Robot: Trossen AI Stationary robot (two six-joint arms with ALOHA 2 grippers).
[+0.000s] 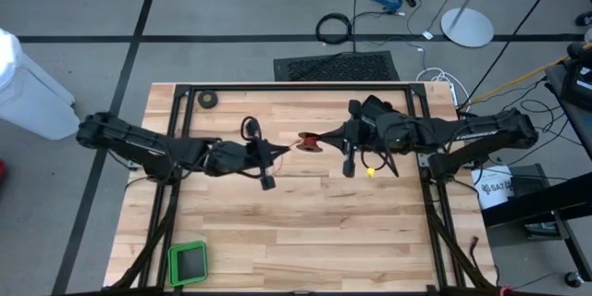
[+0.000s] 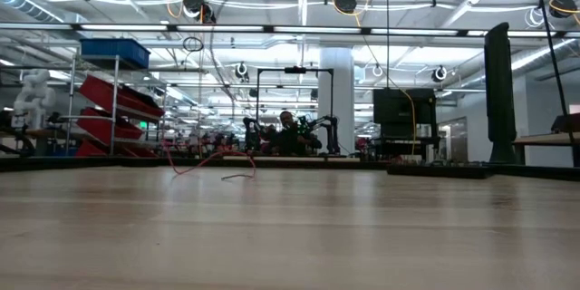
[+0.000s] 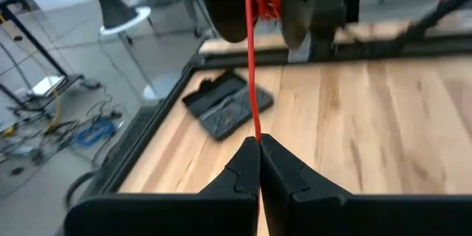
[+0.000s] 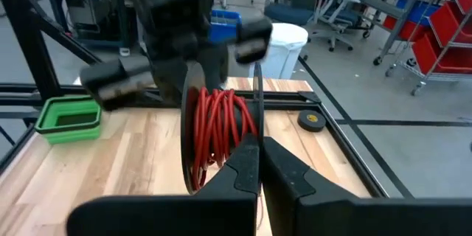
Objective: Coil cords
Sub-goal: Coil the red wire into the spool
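Note:
The cord is a thin red wire (image 3: 251, 66) wound on a small black reel (image 4: 214, 129) that hangs over the middle of the table (image 1: 277, 231). My right gripper (image 4: 258, 147) reaches in from the table's right and is shut on the reel (image 1: 311, 141). Just left of the reel, my left gripper (image 3: 258, 144) is shut on the wire where it leaves the reel (image 3: 258, 0). In the low view a slack stretch of red wire (image 2: 204, 161) lies on the far part of the table. Both grippers are out of that view. My left gripper pinches a single strand of the red wire (image 3: 255, 134) between its two fingertips, coming nearly level from the table's left. The strand runs straight and taut from the fingertips to the reel. My right gripper pinches the rim of the reel's thin flange (image 4: 258, 118) on its own side between its two fingers, coming nearly level from the table's right. The reel stands on edge with its red windings (image 4: 221, 122) beyond the fingertips, held clear of the table.
A black tape roll (image 1: 209, 99) lies near the table's far left corner, and a green container (image 1: 188, 262) sits at the near left. A black mat (image 1: 338, 67) lies just past the far edge. Bare wood stretches across the near half of the table.

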